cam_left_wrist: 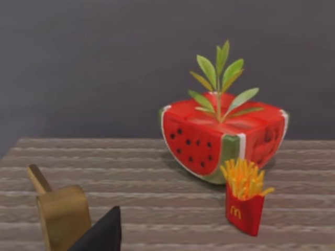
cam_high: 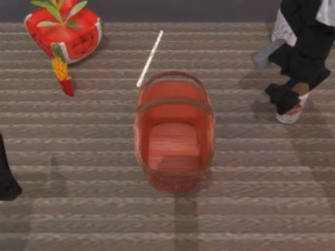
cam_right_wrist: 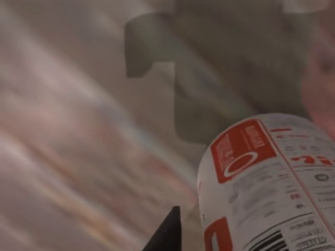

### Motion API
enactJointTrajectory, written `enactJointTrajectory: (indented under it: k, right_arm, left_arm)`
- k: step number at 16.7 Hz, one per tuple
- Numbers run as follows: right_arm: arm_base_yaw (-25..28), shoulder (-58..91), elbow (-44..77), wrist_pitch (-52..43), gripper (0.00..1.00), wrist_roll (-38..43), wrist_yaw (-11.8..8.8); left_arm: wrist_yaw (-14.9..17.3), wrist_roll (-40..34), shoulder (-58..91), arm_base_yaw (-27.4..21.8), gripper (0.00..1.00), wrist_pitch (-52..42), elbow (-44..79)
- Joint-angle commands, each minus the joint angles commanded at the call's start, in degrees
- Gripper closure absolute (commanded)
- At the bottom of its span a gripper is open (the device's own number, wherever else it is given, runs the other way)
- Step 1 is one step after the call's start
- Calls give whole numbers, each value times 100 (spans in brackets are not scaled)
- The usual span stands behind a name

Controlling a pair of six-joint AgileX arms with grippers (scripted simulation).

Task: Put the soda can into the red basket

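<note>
- Soda can [cam_high: 291,111] comes first as the task's object, though it is the smallest of the task's things: it sits at the table's right side, well apart from the basket, under the right gripper [cam_high: 293,97]. The right wrist view shows its white, red-labelled wall [cam_right_wrist: 272,183] close up and tilted, with one dark fingertip [cam_right_wrist: 166,232] beside it.
- Red basket [cam_high: 175,180], the largest item, stands at the middle of the table with its arched handle [cam_high: 172,78] crossing the far end; I see nothing inside it.
- Right arm reaches in from the top-right corner. Its fingers look pinched on the can, and the blurred wrist view suggests motion, so I judge the step to be the grasp or the start of the lift.
- Watermelon-print carton [cam_high: 65,31] with a leafy sprig stands at the far left, well clear of the route.
- Left gripper [cam_high: 8,183] is parked at the left edge; whether its fingers are spread or pressed together I cannot tell.
- White speckled bottle [cam_high: 282,26] is mostly hidden behind the right arm, near the can; a careless swing could knock it.
- Fries packet [cam_high: 63,76] lies just beside the carton.
- Thin white stick [cam_high: 150,57] lies just beyond the handle.
- Next move, as I judge it: raise the can high enough to clear the rim, carry it left, and lower it into the open part, away from the handle, the one real obstacle.
</note>
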Motion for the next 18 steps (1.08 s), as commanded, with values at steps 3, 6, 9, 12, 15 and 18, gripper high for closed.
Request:
enactJointTrajectory:
  k: [3, 6, 9, 12, 15, 18]
  right_arm:
    - [0, 0, 0, 0, 75, 0, 0]
    - [0, 0, 0, 0, 98, 0, 0]
    - [0, 0, 0, 0, 100, 0, 0]
    - [0, 0, 0, 0, 100, 0, 0]
    - [-16, -8, 2, -3, 100, 7, 0]
    - [13, -34, -55, 175, 100, 54, -122]
  left_arm:
    - [0, 0, 0, 0, 0, 0, 0]
    - [0, 0, 0, 0, 0, 0, 0]
    - [0, 0, 0, 0, 0, 0, 0]
    - [0, 0, 0, 0, 0, 0, 0]
    - [0, 0, 0, 0, 0, 0, 0]
    - [0, 0, 0, 0, 0, 0, 0]
